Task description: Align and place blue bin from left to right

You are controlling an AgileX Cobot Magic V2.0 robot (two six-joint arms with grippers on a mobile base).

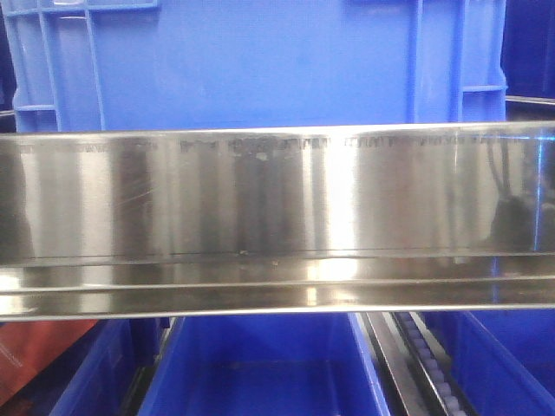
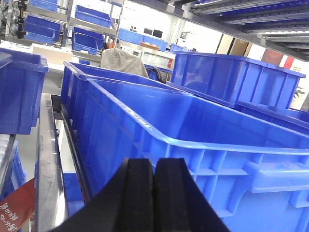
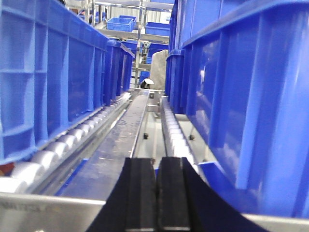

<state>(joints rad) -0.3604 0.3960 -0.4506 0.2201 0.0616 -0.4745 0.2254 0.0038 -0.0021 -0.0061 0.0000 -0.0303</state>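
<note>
Blue bin [image 1: 260, 61] fills the upper frame above the steel rail [image 1: 277, 199]. Left gripper [image 2: 154, 193] and right gripper [image 3: 157, 193], both clenched and empty, should spread before gripping the rim squarely

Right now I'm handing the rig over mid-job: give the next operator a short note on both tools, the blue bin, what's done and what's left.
Left tool: shut, holding nothing, hovering just short of the rim of a blue bin.
Right tool: shut, empty, low over the shelf's steel front rail, looking down the roller lane between two rows of bins.
Front view: the blue bin stands on the upper level behind the steel front rail, filling most of the frame.
Done: nothing I can confirm from here.
Left: align and place the bin; neither tool is touching it.
</note>
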